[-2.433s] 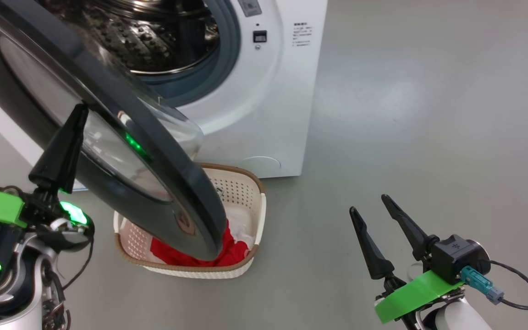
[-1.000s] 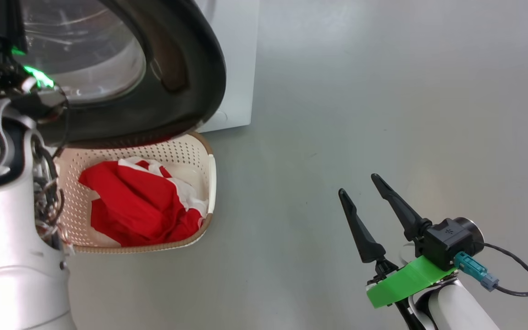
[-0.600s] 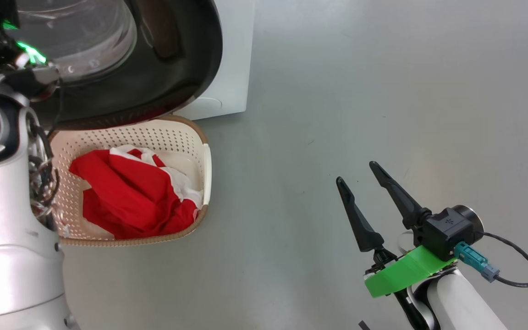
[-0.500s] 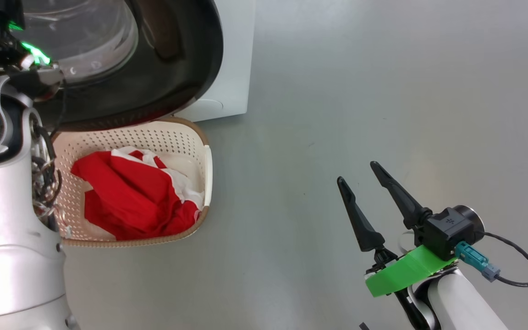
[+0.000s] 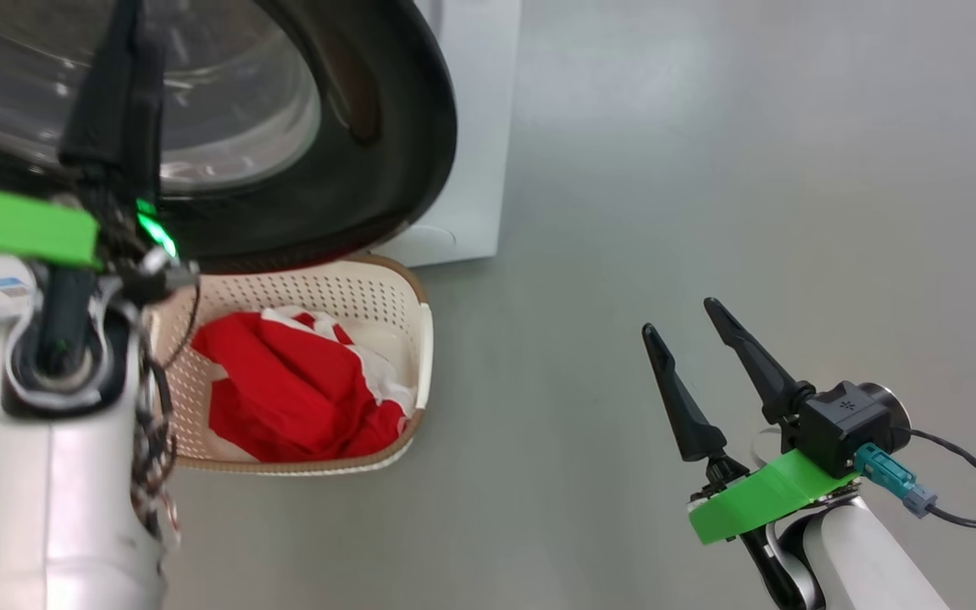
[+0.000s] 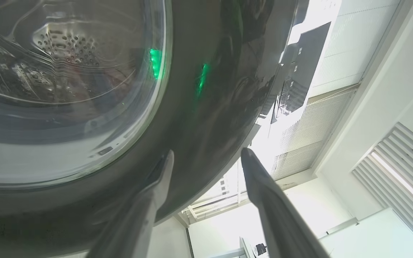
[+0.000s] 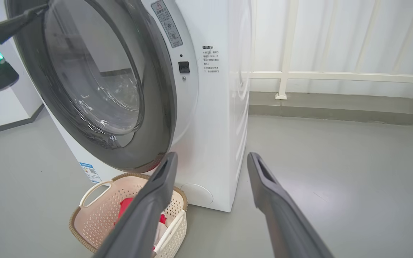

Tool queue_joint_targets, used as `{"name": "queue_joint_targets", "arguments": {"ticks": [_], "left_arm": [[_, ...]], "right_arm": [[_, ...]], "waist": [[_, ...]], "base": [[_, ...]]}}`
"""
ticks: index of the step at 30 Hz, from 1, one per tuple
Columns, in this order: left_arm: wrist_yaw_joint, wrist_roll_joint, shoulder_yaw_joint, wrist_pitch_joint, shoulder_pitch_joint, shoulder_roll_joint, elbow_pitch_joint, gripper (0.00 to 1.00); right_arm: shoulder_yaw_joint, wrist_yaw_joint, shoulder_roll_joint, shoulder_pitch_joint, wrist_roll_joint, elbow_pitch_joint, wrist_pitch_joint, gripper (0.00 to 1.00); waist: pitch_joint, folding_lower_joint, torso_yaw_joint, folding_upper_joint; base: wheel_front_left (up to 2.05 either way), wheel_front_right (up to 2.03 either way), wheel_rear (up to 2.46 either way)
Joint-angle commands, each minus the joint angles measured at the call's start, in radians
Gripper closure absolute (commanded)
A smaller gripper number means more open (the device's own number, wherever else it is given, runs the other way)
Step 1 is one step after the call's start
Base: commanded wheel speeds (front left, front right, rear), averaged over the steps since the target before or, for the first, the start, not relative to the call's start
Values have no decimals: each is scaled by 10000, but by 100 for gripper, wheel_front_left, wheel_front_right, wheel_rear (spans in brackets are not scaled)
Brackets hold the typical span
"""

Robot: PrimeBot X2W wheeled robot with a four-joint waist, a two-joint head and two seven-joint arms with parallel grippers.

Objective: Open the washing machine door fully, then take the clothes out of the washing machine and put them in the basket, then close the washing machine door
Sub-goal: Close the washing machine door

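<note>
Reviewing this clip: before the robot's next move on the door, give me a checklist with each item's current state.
1. Clothes lie in the basket: ok.
2. Washing machine door shut against the washing machine: not ok, ajar, latch socket uncovered.
3. Left gripper holds nothing: ok, open beside the door.
4. Right gripper empty: ok, open above the floor.
5. Drum empty: ok, looks empty through the door glass.

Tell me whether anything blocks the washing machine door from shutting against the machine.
Nothing visible does. The washing machine door stands ajar; the basket with the clothes stands below the door's rim, outside the gap.
</note>
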Motion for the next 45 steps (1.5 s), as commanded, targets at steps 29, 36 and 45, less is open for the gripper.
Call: {"name": "queue_joint_targets", "arguments": {"ticks": [29, 36, 45], "left_arm": [[117, 9585, -2186, -4693, 5327, 2022, -1864, 0], [556, 11003, -1920, -4698, 6365, 1705, -2217, 0], [640, 11922, -1271, -4700, 7185, 1123, -2506, 0]], "right_arm": [[-1489, 48, 36, 1372, -337, -540, -63, 0], [-1604, 48, 36, 1877, -317, -753, -63, 0], [-1767, 48, 36, 2428, -320, -1105, -63, 0]], "waist": [[-2190, 0, 835, 0], [-2664, 0, 816, 0], [-2916, 0, 935, 0]], "base": [[0, 0, 0], [0, 0, 0], [0, 0, 0]]}}
